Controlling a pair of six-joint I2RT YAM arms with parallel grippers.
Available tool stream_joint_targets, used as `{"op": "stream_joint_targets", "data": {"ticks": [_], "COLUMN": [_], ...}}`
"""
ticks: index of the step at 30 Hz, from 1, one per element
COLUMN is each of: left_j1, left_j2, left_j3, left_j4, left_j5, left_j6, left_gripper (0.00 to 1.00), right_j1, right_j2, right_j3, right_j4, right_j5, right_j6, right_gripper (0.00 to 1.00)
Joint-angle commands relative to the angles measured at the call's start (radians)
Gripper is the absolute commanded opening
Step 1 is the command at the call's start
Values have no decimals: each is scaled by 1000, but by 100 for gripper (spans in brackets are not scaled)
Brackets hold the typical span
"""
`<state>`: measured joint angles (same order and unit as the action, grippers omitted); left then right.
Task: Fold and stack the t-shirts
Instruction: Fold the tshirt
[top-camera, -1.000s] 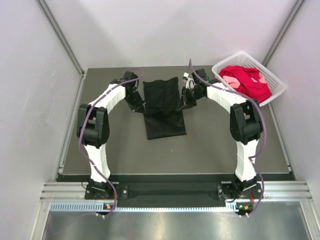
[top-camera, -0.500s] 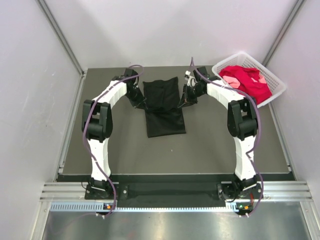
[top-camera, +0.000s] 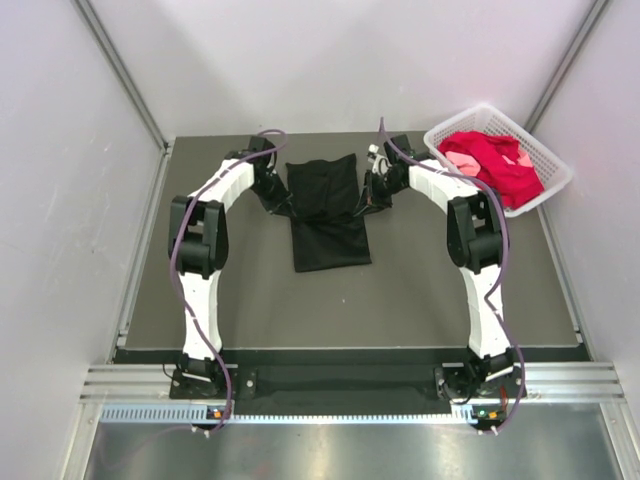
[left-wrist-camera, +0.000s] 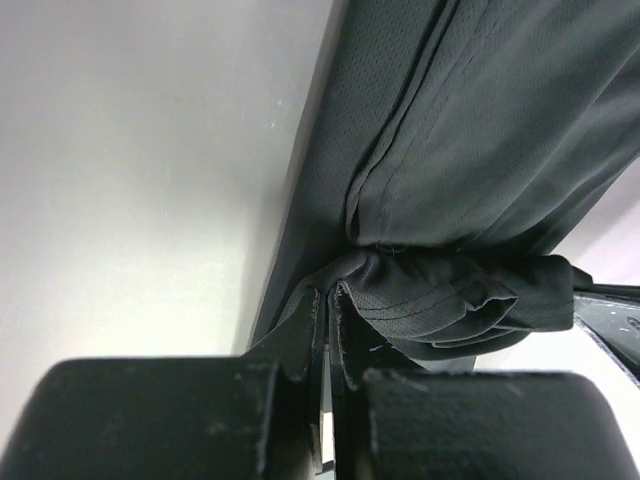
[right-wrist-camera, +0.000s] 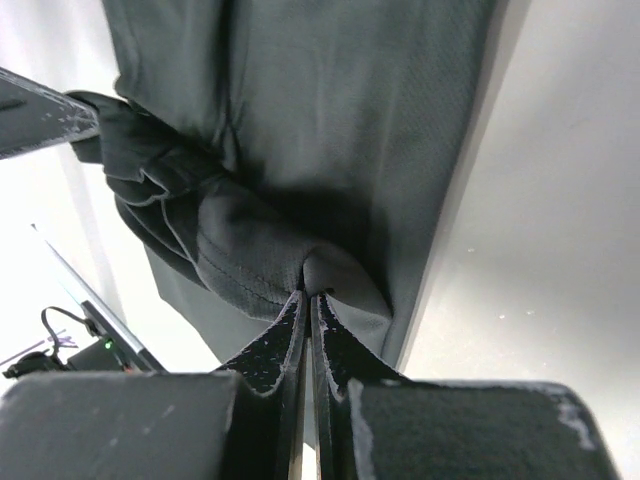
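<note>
Black t-shirt (top-camera: 326, 215): lies on the dark table (top-camera: 420, 295), in the middle toward the far side, between the two arms. From the top view it is a long, narrow folded shape. The far part is about as wide as the near part. The near end lies flat on the table.

Left gripper (top-camera: 284, 206): at the shirt's left edge, about halfway along its length. In the left wrist view the fingertips (left-wrist-camera: 327, 305) are pressed together on a bunched fold of black fabric (left-wrist-camera: 450, 300). The rest of the shirt stretches away above them. State: clamped on the black t-shirt.

Right gripper (top-camera: 364, 204): at the shirt's right edge, straight across from the left one. In the right wrist view the fingertips (right-wrist-camera: 308, 310) meet on a small pinched lump of the black fabric (right-wrist-camera: 330, 130). Loose folds hang to the left of the pinch. State: clamped on the black t-shirt.

The shirt spans the gap between the two grippers, each holding one side edge.

White basket (top-camera: 548, 158): at the far right corner of the table, apart from the black shirt and just beyond the right arm. It holds a crumpled red t-shirt (top-camera: 505, 165), with a pink t-shirt (top-camera: 461, 157) showing on its left side.
</note>
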<state>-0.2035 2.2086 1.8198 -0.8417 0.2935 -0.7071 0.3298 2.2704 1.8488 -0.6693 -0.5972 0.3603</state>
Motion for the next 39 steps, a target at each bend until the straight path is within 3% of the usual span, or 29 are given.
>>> {"op": "stream_joint_targets", "data": {"ticks": [1, 25, 29, 34, 36, 39], "left_j1": [9, 29, 32, 32, 32, 30], "left_j2": [13, 71, 83, -2, -73, -162], "left_j3": [61, 131, 153, 151, 118, 32], "left_j4": [4, -10, -25, -42, -30, 21], "left_j5": [18, 21, 21, -91, -128, -103], "left_j6": [11, -6, -8, 15, 24, 17], "left_gripper": [0, 1, 19, 44, 47, 47], "right_j1": [-18, -40, -46, -60, -58, -55], "right_j2": [3, 138, 140, 117, 104, 66], "right_j3": [69, 222, 236, 280, 297, 296], "right_j4": [4, 7, 2, -58, -90, -127], "right_j5": [-15, -50, -41, 5, 30, 53], "right_j6": [6, 54, 54, 13, -23, -47], "right_gripper": [0, 4, 9, 32, 42, 43]}}
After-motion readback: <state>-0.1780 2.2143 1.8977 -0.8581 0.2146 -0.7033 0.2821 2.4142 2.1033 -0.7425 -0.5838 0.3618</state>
